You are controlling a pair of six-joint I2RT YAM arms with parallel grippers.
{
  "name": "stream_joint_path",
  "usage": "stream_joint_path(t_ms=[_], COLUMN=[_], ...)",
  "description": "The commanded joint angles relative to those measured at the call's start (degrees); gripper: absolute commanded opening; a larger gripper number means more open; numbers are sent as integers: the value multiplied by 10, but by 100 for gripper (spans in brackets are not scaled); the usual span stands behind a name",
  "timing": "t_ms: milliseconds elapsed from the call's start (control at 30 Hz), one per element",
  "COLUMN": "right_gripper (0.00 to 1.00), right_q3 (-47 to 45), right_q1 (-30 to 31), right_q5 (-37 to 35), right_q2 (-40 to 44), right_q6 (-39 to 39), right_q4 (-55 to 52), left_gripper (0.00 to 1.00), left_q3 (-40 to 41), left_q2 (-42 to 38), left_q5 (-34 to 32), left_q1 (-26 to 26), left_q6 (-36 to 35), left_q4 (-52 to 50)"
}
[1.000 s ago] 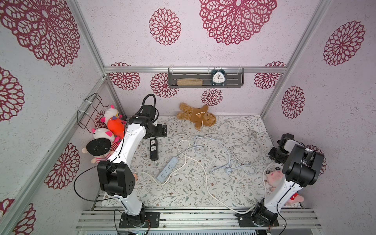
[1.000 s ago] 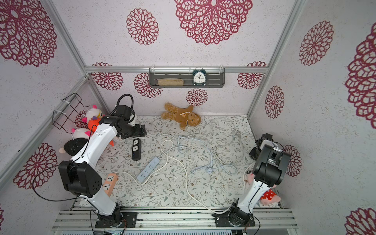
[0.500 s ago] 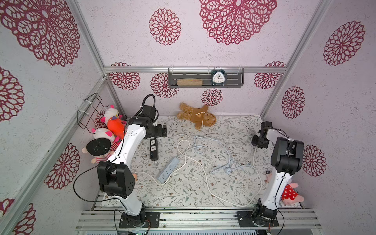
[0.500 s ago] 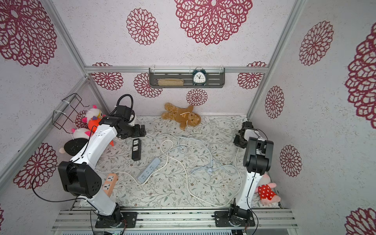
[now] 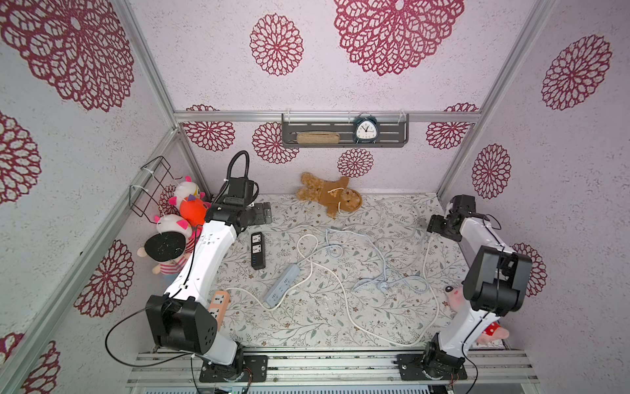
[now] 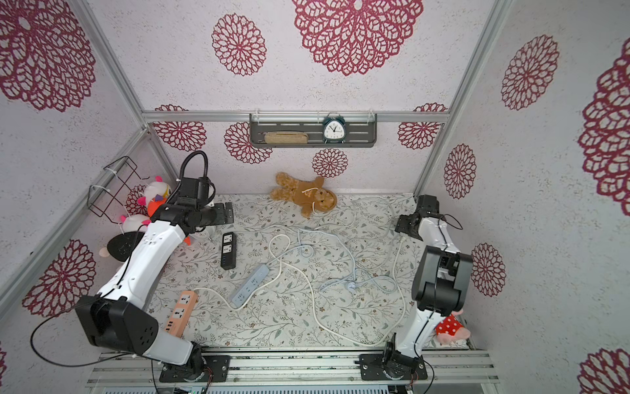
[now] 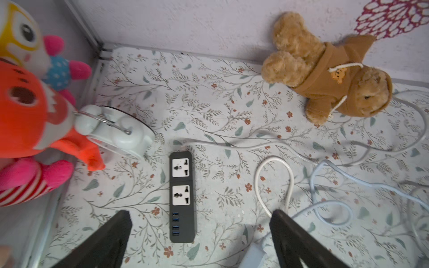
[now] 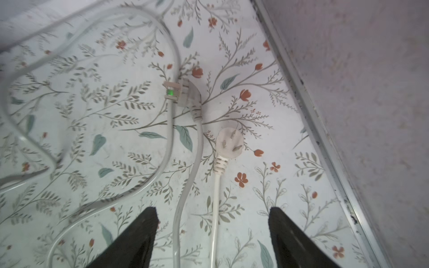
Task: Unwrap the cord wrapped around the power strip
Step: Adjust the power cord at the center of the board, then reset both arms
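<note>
Three power strips lie on the floral mat: a black one (image 5: 258,250) (image 7: 182,197), a pale blue one (image 5: 283,285) and an orange one (image 5: 218,305). Their cords lie loose across the mat, and none is wound round a strip. The white cord (image 5: 344,296) loops past the pale blue strip and ends in a white plug (image 8: 229,143). My right gripper (image 5: 434,225) (image 8: 212,211) hangs open just above that plug's cord at the back right, holding nothing. My left gripper (image 5: 264,213) (image 7: 200,214) is open above the black strip at the back left.
A brown teddy bear (image 5: 329,198) lies against the back wall. Plush toys (image 5: 185,208) and a white alarm clock (image 7: 116,130) crowd the left back corner. A grey cord with its plug (image 8: 185,95) and a pale blue cord (image 5: 385,269) sprawl mid-mat. A pink plush (image 5: 491,332) sits by the right arm's base.
My right gripper has moved toward the back right corner and has gone from nearly shut to open; the white plug now lies on the mat below it. The left arm has risen a little and shifted slightly sideways.
</note>
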State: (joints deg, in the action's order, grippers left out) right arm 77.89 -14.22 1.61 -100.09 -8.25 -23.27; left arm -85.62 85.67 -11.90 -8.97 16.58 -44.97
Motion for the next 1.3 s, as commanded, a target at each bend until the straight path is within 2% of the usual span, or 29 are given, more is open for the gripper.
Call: stream_joint_path(t_ms=[0, 133, 200, 333, 533, 733, 933, 1100, 1200, 1267], right_gripper=[99, 99, 99, 99, 99, 99, 99, 99, 99, 99], right_q3=[-93, -274, -341, -435, -545, -584, -560, -564, -545, -542], right_q1=[0, 6, 7, 18, 42, 50, 60, 111, 131, 139], right_q5=[13, -9, -21, -15, -50, -69, -58, -94, -107, -104], right_q2=[84, 188, 221, 239, 237, 217, 198, 200, 185, 184], right_q6=[5, 29, 20, 17, 31, 40, 56, 101, 119, 102], right_q4=[146, 353, 404, 461, 591, 708, 685, 690, 669, 666], left_gripper=[97, 97, 97, 97, 97, 97, 97, 97, 97, 97], left_q3=[69, 200, 269, 391, 502, 562, 606, 601, 601, 601], left_q2=[-50, -106, -124, -127, -94, -75, -58, -22, 19, 2], left_q5=[-105, -206, -235, -244, -229, -195, -167, -131, -118, -114], left_q1=[9, 16, 25, 49, 55, 69, 92, 109, 114, 119], left_q6=[-19, -30, -28, -42, -97, -101, -107, -105, -110, -91], left_q4=[82, 201, 273, 436, 636, 752, 845, 880, 935, 899])
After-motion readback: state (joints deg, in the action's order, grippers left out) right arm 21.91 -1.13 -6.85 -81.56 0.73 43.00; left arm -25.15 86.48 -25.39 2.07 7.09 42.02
